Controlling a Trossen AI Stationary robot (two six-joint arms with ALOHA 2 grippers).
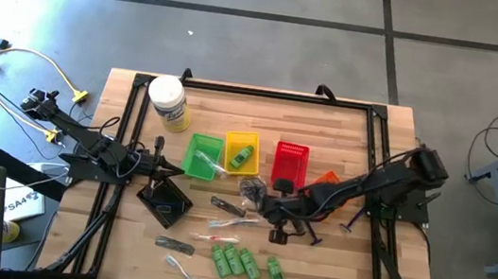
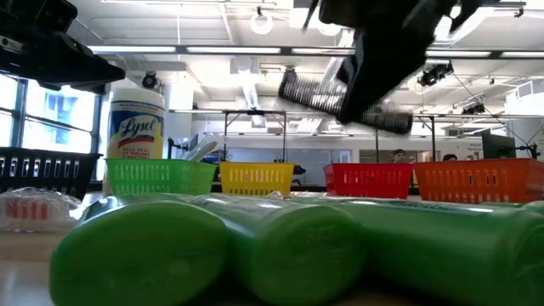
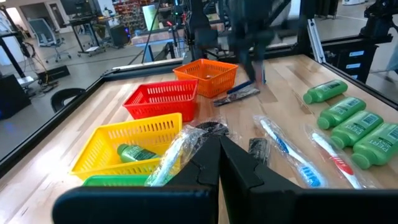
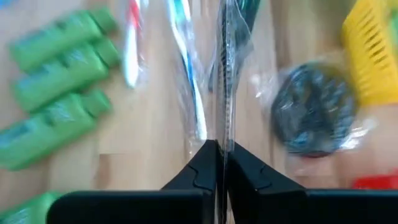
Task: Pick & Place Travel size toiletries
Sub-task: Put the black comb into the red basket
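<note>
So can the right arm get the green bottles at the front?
Probably yes. The green bottles lie in the open on the table, with nothing on top. The right gripper hangs close by, but it is shut on a wrapped comb, so that must go first.

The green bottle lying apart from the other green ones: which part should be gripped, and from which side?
Grip the lone green bottle across the middle of its body, from straight above. It lies flat, with a gap to the neighbouring bottles, so fingers fit along both long sides. The right gripper is nearest but holds a wrapped comb.
</note>
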